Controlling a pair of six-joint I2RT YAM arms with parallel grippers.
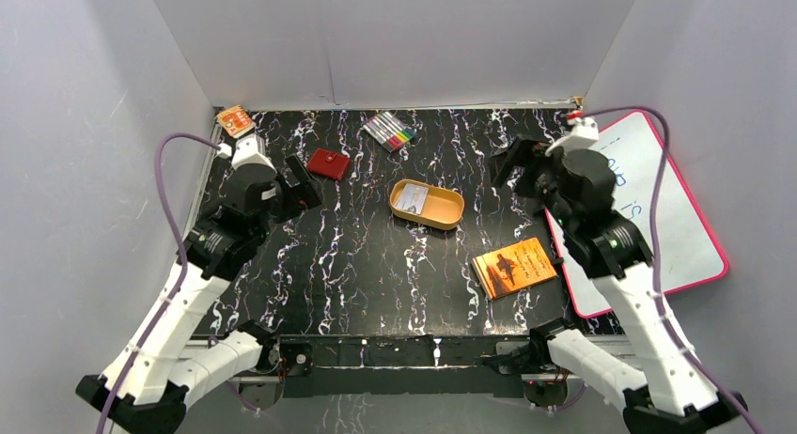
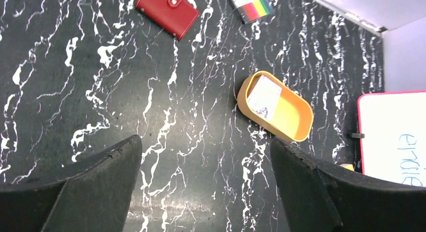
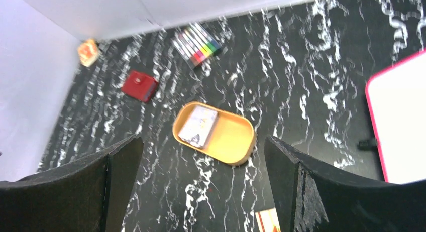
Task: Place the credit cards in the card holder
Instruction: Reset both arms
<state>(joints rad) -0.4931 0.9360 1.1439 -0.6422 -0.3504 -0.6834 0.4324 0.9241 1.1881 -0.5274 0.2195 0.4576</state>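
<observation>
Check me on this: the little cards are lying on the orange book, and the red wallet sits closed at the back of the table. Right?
Not quite. The cards lie inside the orange oval tray, not on the book, which has nothing on it. The left wrist view shows this best. The red wallet does sit closed at the back of the table.
</observation>
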